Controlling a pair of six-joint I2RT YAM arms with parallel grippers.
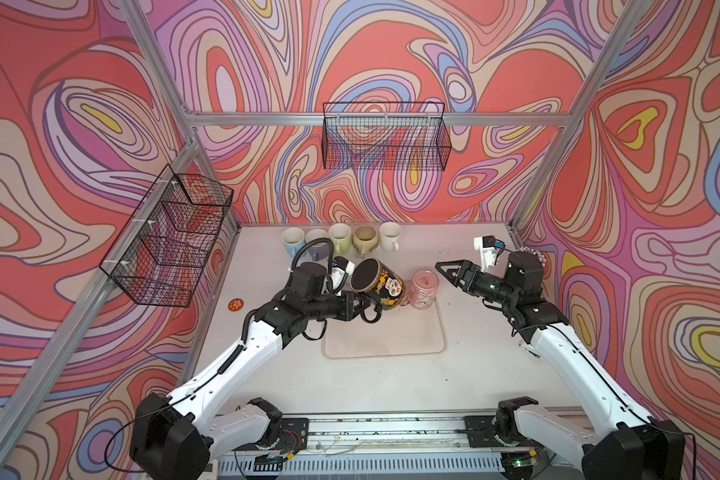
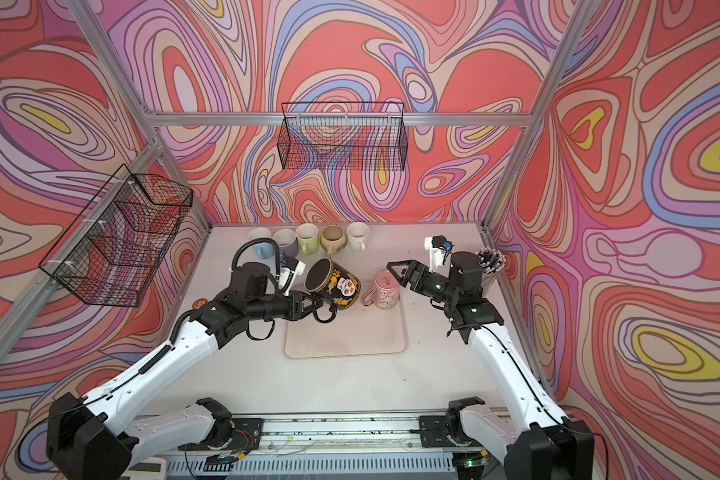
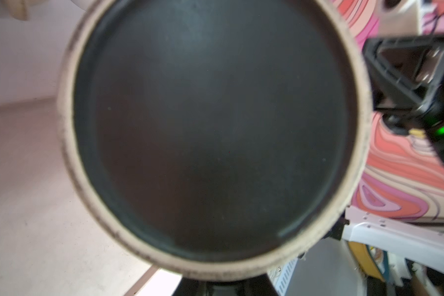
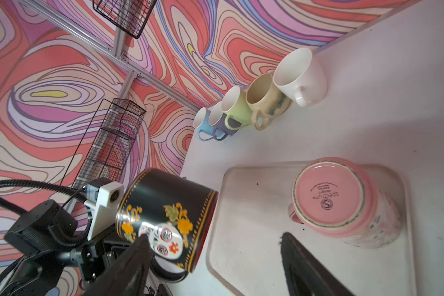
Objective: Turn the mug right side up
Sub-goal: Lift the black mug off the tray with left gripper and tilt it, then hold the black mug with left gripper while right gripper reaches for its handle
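Mug (image 3: 215, 128) base fills L wrist view; L gripper (image 1: 362, 308) tips hidden

you'll find the black mug (image 1: 387, 291), mid-frame in both top views, is glossy glazed ceramic, its skull print catching the light; its foot ring (image 3: 215, 269) looks unglazed, pale and rough. the pink mug (image 1: 425, 291) just right of it wears a smooth glaze too. the tray (image 1: 385, 336) under it reads as matt, scuffed plastic. the wire basket (image 1: 385, 137) at upper centre looks like thin black-coated metal, the frame bar (image 1: 267, 119) behind it brushed metal.
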